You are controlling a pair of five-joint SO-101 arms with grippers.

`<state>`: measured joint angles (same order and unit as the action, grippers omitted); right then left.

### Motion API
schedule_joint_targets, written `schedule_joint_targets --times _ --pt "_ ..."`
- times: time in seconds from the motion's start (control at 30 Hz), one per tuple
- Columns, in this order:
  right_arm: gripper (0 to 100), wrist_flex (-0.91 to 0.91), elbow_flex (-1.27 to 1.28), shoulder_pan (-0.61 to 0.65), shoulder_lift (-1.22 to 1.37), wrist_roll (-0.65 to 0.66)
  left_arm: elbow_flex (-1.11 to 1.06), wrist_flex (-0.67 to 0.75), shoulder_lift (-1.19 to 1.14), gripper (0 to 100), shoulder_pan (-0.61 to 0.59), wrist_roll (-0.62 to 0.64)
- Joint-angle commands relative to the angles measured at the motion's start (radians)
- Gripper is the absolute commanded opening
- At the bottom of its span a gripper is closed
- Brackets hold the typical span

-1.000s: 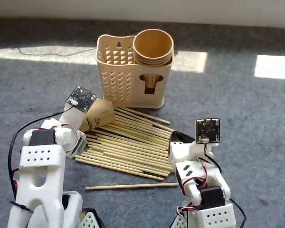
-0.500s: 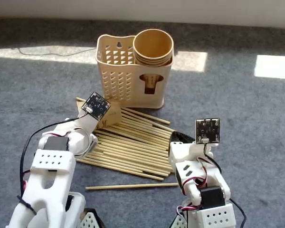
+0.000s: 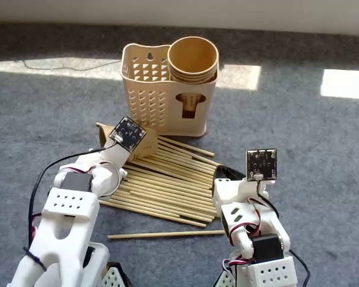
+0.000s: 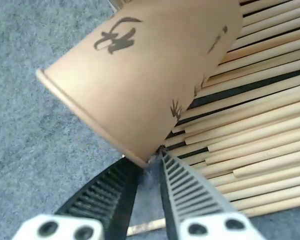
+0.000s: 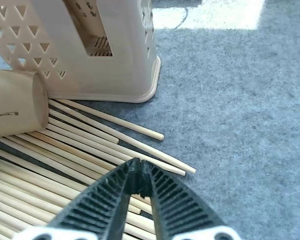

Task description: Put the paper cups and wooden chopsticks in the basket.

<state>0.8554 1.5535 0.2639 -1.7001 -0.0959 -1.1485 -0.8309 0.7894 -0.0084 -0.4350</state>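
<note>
left gripper (image 4: 149, 162) sits low over the grey carpet (image 4: 35, 150), jaws nearly together. they nip the lowest bit of the rim of a paper cup (image 4: 140, 75), which lies on its side straight ahead of the fingertips. wooden chopsticks (image 4: 250, 125) fan out beside and beneath that cup. further ahead of the gripper the basket (image 3: 149, 89) stands upright, a stack of cups (image 3: 193, 57) in one compartment. right gripper (image 5: 139, 172) is pinched fully together with nothing in it, poised above the chopsticks, the basket ahead of its tips. one stray chopstick (image 3: 166, 234) lies back toward its arm's base.
</note>
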Motion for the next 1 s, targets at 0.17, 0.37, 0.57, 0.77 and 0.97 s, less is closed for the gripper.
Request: schedule_joint_targets --times 0.17,0.37,0.57,0.77,0.97 --pt "0.6 -0.024 -0.004 -0.01 -0.007 0.014 0.012 -0.164 0.328 0 0.016 0.009" --pt "0.6 -0.024 -0.004 -0.01 -0.007 0.014 0.013 -0.358 0.555 0 0.015 0.005" --pt "0.6 -0.024 -0.004 -0.01 -0.007 0.014 0.016 -0.511 0.676 0 -0.008 -0.037" --pt "0.6 -0.024 -0.004 -0.01 -0.007 0.014 0.077 -0.532 0.622 0 -0.234 -0.11" --pt "0.6 -0.024 -0.004 -0.01 -0.007 0.014 0.249 -0.606 0.398 0 -0.381 -0.21"
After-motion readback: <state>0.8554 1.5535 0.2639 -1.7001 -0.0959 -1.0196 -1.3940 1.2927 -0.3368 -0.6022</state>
